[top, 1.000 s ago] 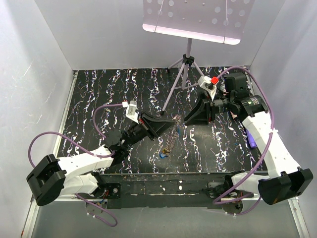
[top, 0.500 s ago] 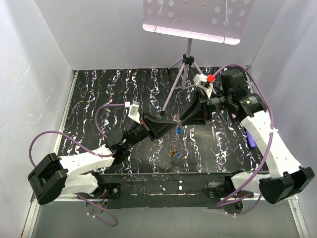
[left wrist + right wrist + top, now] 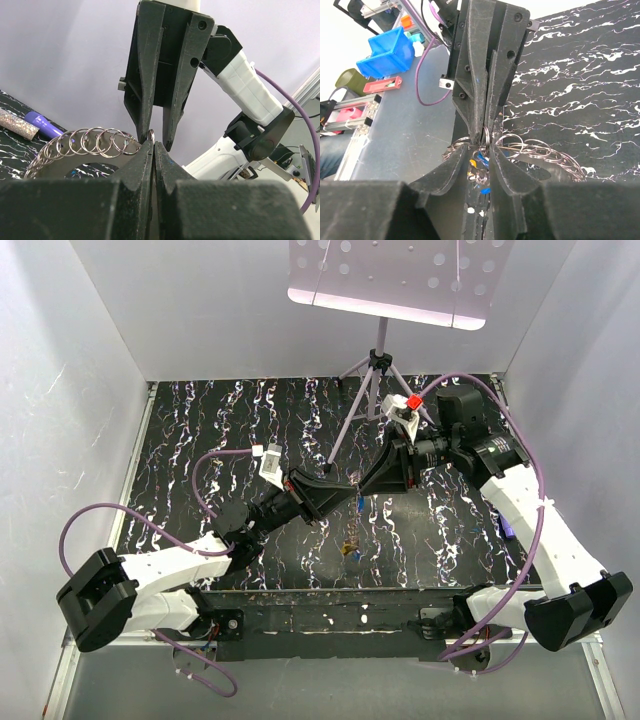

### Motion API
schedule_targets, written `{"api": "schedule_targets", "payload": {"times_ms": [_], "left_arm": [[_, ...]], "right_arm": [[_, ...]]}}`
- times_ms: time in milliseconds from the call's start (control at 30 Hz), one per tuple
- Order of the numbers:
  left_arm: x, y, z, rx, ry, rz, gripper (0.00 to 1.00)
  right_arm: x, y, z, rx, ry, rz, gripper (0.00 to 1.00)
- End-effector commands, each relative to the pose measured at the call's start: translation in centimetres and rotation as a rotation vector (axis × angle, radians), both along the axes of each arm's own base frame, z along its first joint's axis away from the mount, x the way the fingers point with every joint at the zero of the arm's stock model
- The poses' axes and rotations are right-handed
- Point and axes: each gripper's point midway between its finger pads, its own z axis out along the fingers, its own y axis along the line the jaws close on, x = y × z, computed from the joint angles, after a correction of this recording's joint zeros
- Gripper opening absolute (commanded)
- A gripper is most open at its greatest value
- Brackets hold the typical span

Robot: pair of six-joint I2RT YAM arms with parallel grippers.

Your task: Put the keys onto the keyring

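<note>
The left gripper (image 3: 153, 146) is squeezed fully together, and one small loop at the end of the keyring (image 3: 95, 140) is pinched at its tips. Turns out the keyring is really a springy spiral coil of wire, curling away in an arc from that pinch. Everything is held up in the air over the middle of the black marbled table (image 3: 200, 430).

The right gripper (image 3: 157, 135) is pointed nose to nose at the left one. A narrow gap is left between its fingers, with the tips set either side of that same loop. Whether the loop is actually gripped can't be told, tbh.

A blue key (image 3: 481, 160) is seen dangling just below the meeting point. A yellow key (image 3: 348, 548) is spotted lower down, nearer the arm bases.
</note>
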Motion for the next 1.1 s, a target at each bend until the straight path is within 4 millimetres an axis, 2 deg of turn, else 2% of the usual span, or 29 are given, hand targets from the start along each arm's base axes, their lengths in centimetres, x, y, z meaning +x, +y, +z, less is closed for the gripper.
{"api": "schedule_targets", "payload": {"times_ms": [0, 133, 333, 367, 500, 533, 667, 833, 1067], "left_arm": [[-0.7, 0.9, 3.2, -0.088, -0.063, 0.000, 0.00], [-0.6, 0.8, 3.1, -0.082, -0.060, 0.001, 0.00], [-0.8, 0.9, 2.7, -0.072, -0.040, -0.010, 0.00], [-0.8, 1.2, 2.5, -0.067, -0.031, -0.008, 0.04], [-1.0, 3.0, 2.4, -0.027, 0.009, -0.039, 0.48], [-1.1, 3.4, 2.1, 0.005, 0.026, -0.050, 0.55], [-1.5, 4.4, 1.5, 0.188, 0.087, -0.137, 0.64], [-2.8, 3.7, -0.6, 0.416, 0.151, -0.311, 0.68], [-2.0, 2.7, -1.2, 0.556, 0.146, -0.382, 0.67]], "right_arm": [[-0.1, 0.2, 0.4, 0.013, -0.022, 0.004, 0.27], [-0.2, 0.2, 0.4, 0.019, -0.010, 0.014, 0.03], [-0.4, 0.2, 0.4, 0.023, 0.010, 0.018, 0.01], [-0.4, 0.2, 0.3, 0.019, 0.013, 0.015, 0.01], [-0.7, 0.1, -0.5, 0.001, 0.047, 0.014, 0.01], [-0.9, 0.0, -0.6, 0.000, 0.059, 0.022, 0.01], [-1.6, -0.2, -1.3, -0.008, 0.113, 0.050, 0.01], [-2.0, -0.2, -1.6, -0.004, 0.158, 0.079, 0.01], [-1.9, -0.2, -2.4, -0.020, 0.189, 0.077, 0.01]]}}
